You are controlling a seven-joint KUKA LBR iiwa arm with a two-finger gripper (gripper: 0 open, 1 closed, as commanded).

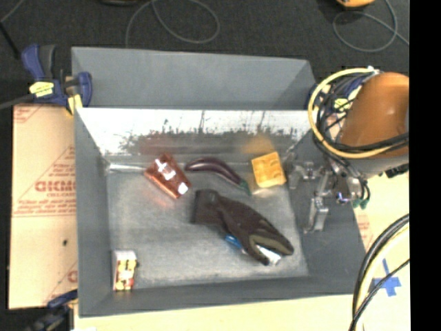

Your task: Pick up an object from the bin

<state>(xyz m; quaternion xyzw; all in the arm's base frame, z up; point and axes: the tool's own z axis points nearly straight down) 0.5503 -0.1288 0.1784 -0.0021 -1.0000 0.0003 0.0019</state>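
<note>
No txt, label or no. legible on anything in the bin [93,212].

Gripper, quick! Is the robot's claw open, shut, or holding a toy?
Gripper: cannot be told whether it is open or closed. It hangs at the bin's right wall, apart from the yellow block.

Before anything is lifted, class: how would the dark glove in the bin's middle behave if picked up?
The dark glove lies flat and crumpled, so it is probably floppy and light, and would likely sag when pinched. It overlaps a blue item, which may shift.
</note>
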